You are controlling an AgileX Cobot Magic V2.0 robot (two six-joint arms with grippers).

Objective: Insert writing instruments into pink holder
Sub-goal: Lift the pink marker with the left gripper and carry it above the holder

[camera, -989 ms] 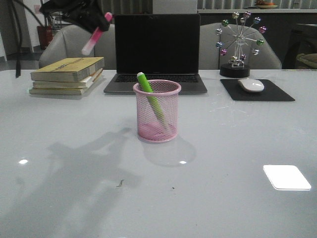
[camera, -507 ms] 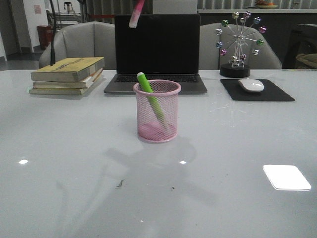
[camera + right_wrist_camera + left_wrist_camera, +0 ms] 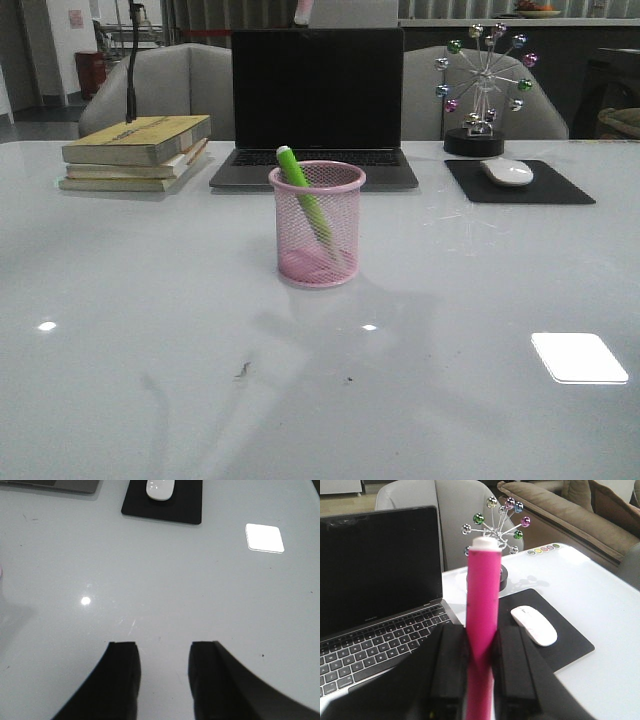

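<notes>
The pink mesh holder (image 3: 317, 225) stands mid-table with the lime green highlighter (image 3: 303, 196) leaning inside it, its tip poking above the rim. My left gripper (image 3: 482, 630) is shut on the bright pink highlighter (image 3: 483, 595), whose capped end points away over the laptop; in the front view only the marker's tip (image 3: 302, 14) shows at the top edge, above and behind the holder. My right gripper (image 3: 163, 647) hangs open over bare table, with nothing between its fingers.
An open laptop (image 3: 317, 100) stands behind the holder. A stack of books (image 3: 137, 150) lies at the back left. A white mouse (image 3: 507, 171) on a black pad (image 3: 520, 185) and a ball ornament (image 3: 485, 90) sit at the back right.
The left gripper with the pink highlighter has risen and swung right, from above the books to the top edge above the laptop, nearly leaving the front view. The green highlighter and holder stayed put.
</notes>
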